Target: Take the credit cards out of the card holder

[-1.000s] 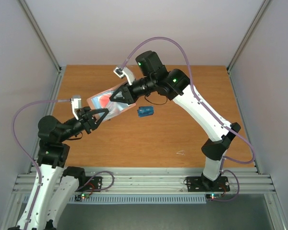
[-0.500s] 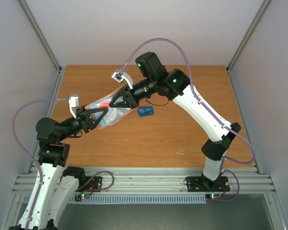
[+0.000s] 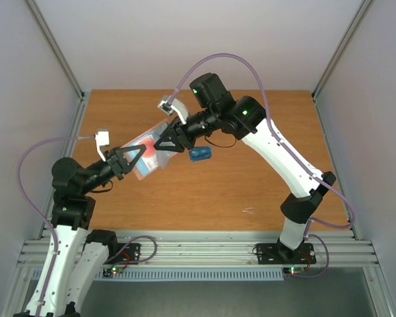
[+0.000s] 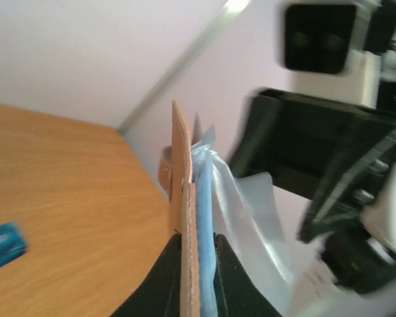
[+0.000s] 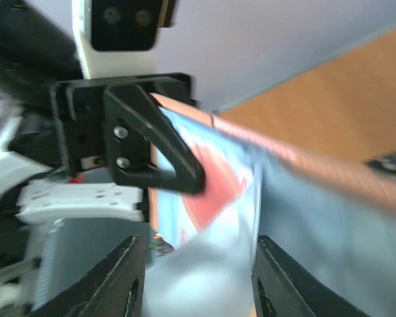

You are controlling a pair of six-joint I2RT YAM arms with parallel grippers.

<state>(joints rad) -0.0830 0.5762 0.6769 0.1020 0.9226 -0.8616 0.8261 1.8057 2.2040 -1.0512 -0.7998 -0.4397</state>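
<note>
while my left gripper (image 4: 197,241) pinches the taupe edge of the card holder (image 4: 182,191), held above the table's (image 3: 251,191) left half, my right gripper (image 5: 201,244) stands spread around its pale glossy inside; contact i cannot tell. a white card (image 5: 211,191) with a red mark shows inside. a flat blue card (image 3: 200,154) lies mid-table.

No legible text, brand or number; white card (image 5: 214,198) bears blurred red mark, unreadable

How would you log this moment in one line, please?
left gripper: shut on holder, airborne | right gripper: open at holder | blue card: on table
</note>
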